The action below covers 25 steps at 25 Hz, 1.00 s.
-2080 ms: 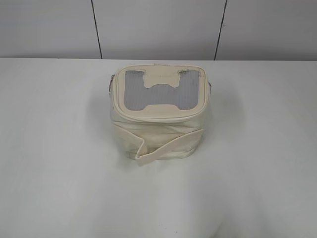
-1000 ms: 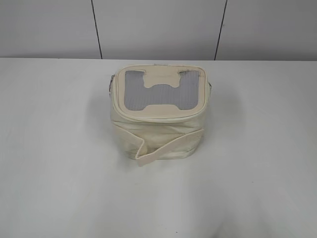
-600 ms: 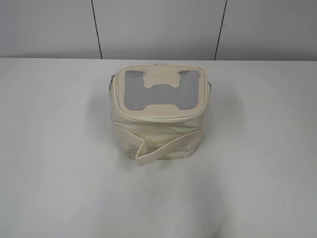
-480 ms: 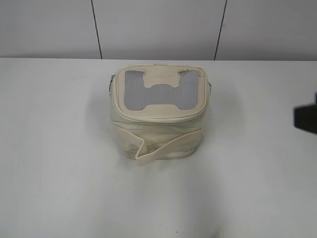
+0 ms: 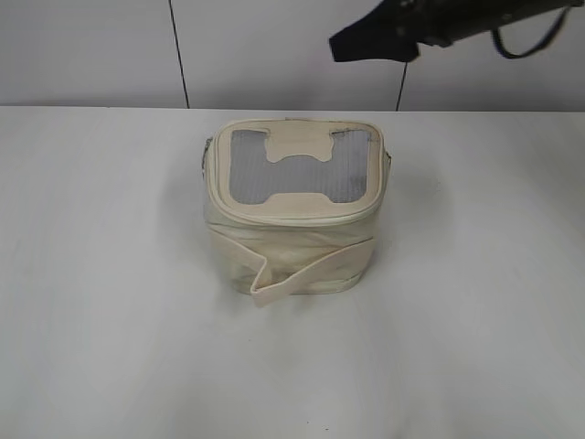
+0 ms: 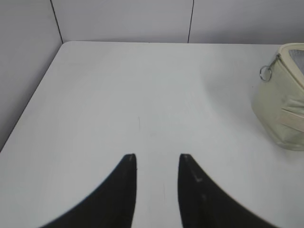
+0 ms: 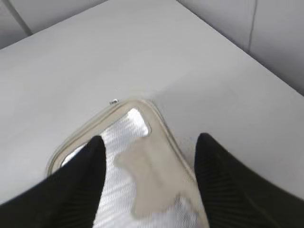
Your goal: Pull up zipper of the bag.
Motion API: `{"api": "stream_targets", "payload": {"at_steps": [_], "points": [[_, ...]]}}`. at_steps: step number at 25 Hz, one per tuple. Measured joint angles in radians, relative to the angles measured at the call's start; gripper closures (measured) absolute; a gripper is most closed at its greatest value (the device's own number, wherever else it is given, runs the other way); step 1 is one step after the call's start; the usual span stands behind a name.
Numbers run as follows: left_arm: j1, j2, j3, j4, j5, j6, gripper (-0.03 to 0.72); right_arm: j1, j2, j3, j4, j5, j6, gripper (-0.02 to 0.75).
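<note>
The cream bag (image 5: 291,247) stands upright mid-table, its grey mesh top with the bone-shaped patch (image 5: 297,151) facing up and a strap band (image 5: 311,270) across its front. The zipper (image 5: 291,222) runs under the lid rim, with a silver ring pull at the left side (image 5: 204,157). My right gripper (image 5: 343,46) hovers high behind the bag, open and empty. The right wrist view shows its jaws (image 7: 151,140) spread over the bag top (image 7: 147,175), with a small pull (image 7: 113,101) at the far rim. My left gripper (image 6: 156,156) is open over bare table, with the bag (image 6: 280,99) and a ring pull (image 6: 265,72) to its right.
The white table (image 5: 110,274) ends at a grey panelled wall (image 5: 274,46) behind the bag. In the left wrist view the table's left edge (image 6: 28,104) runs beside a wall.
My right arm came in from the right edge and rose to the top of the exterior view, over and behind the bag. The bag has not moved.
</note>
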State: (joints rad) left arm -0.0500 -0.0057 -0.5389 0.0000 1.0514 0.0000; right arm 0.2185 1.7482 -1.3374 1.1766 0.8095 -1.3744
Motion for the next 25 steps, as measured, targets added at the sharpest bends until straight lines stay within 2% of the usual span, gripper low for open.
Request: {"api": "stream_targets", "payload": {"at_steps": [3, 8, 10, 15, 21, 23, 25], "points": [[0.000, 0.000, 0.000, 0.000, 0.000, 0.000, 0.452, 0.035, 0.218, -0.278, -0.026, 0.107, 0.041, 0.269], [0.000, 0.000, 0.000, 0.000, 0.000, 0.000, 0.452, 0.092, 0.479, -0.619, -0.194, 0.262, 0.210, 0.269], [0.000, 0.000, 0.000, 0.000, 0.000, 0.000, 0.451, 0.106, 0.548, -0.717, -0.228, 0.337, 0.269, 0.269], [0.000, 0.000, 0.000, 0.000, 0.000, 0.000, 0.447, 0.111, 0.644, -0.828, -0.247, 0.386, 0.347, 0.270], [0.000, 0.082, 0.000, 0.000, -0.004, 0.016, 0.447, 0.138, 0.665, -0.837, -0.316, 0.389, 0.363, 0.306], [0.000, 0.146, -0.003, -0.036, -0.015, 0.034, 0.447, 0.151, 0.667, -0.837, -0.325, 0.392, 0.364, 0.328], [0.000, 0.219, -0.010, -0.109, -0.032, 0.074, 0.447, 0.162, 0.668, -0.837, -0.344, 0.393, 0.365, 0.395]]}}
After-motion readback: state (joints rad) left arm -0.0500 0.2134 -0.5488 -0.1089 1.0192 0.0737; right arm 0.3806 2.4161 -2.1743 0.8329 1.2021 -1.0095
